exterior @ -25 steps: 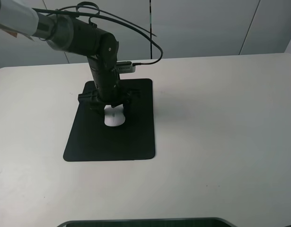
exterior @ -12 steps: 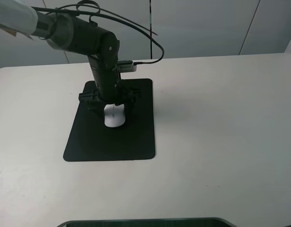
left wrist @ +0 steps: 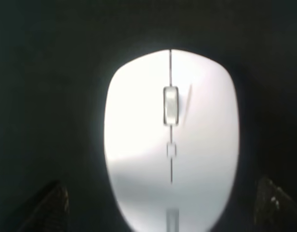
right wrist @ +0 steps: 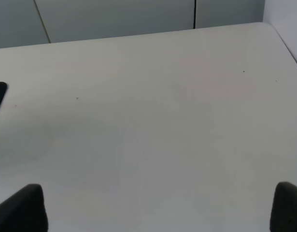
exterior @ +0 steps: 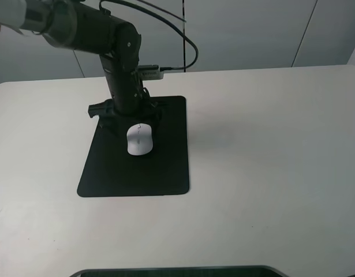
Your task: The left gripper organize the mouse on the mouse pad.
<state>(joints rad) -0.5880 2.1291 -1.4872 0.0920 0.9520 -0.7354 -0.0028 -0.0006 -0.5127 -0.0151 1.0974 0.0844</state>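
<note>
Mouse (exterior: 139,139), white oval with grey wheel, lies on mouse pad (exterior: 137,173), left claw (exterior: 131,118) wide.

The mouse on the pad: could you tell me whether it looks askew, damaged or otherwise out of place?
Nothing stands out. The mouse lies flat on the mouse pad, well inside its edges, roughly square to them, with no visible damage.

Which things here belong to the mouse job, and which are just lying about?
Job: left pincer, open; mouse; mouse pad beneath it.
Lying about: right pincer, away over the table; dark object at the near edge.
</note>
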